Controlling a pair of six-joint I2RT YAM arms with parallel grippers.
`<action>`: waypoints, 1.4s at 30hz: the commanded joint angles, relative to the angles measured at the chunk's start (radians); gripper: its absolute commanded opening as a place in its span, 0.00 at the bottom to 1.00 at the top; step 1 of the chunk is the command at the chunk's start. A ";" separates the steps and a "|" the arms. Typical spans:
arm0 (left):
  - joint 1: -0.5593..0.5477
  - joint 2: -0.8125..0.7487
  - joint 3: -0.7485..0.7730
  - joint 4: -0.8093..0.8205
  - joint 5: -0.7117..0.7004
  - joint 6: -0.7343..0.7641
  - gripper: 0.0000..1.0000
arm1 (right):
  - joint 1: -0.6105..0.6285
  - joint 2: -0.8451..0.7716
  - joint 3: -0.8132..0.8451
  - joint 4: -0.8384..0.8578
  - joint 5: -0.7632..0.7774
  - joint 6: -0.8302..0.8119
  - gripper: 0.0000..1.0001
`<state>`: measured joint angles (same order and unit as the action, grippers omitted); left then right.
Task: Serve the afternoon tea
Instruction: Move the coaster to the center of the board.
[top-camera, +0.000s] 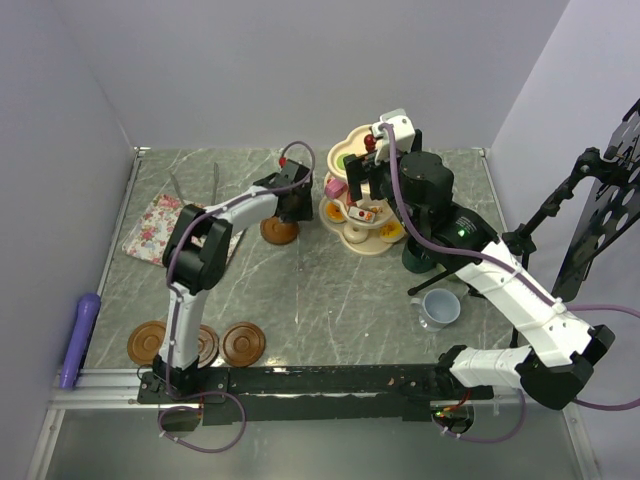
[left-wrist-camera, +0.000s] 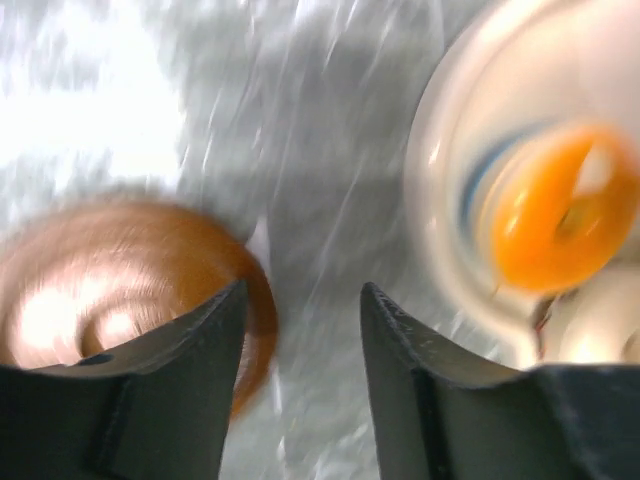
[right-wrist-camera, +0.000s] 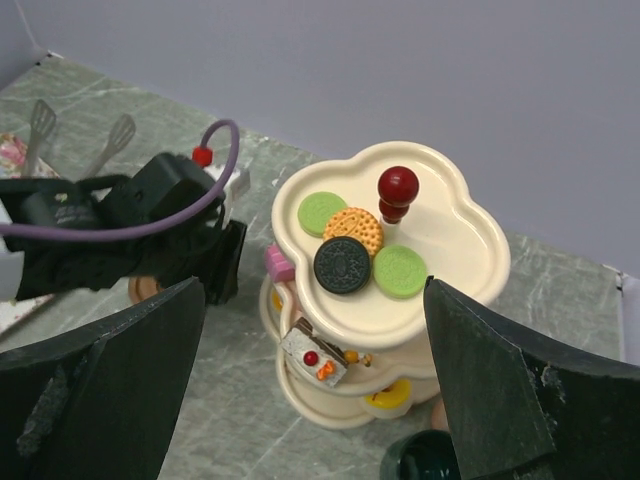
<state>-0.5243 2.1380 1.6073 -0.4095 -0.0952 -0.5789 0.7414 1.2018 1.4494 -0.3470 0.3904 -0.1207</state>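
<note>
Atop tiered stand (right-wrist-camera: 460, 250), four small cakes (right-wrist-camera: 343, 264)

I count four brown saucers (top-camera: 243, 343) on the table. Two mugs show: one grey-blue mug (top-camera: 440, 308) and one dark green mug (top-camera: 416, 262). There is one three-tier stand (right-wrist-camera: 470, 250), and its top tier carries two green biscuits (right-wrist-camera: 322, 212), one golden biscuit (right-wrist-camera: 355, 230) and one dark biscuit (right-wrist-camera: 342, 264). The cakes lower down are too hidden to count. There is one floral tray (top-camera: 150, 225) and what looks like one pair of tongs (top-camera: 215, 180).
</note>
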 joint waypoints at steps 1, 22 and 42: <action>0.020 0.121 0.132 0.012 0.055 0.031 0.51 | -0.005 0.010 0.057 -0.007 0.031 -0.030 0.96; 0.115 0.044 0.169 0.248 0.183 0.071 0.49 | -0.005 0.073 0.105 -0.023 0.007 -0.040 0.96; -0.132 -0.958 -0.817 -0.202 -0.020 -0.261 0.88 | -0.005 0.042 0.016 0.026 -0.058 0.015 0.96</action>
<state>-0.5735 1.2652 0.8997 -0.4549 -0.0772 -0.6857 0.7414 1.2621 1.4643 -0.3519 0.3618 -0.1314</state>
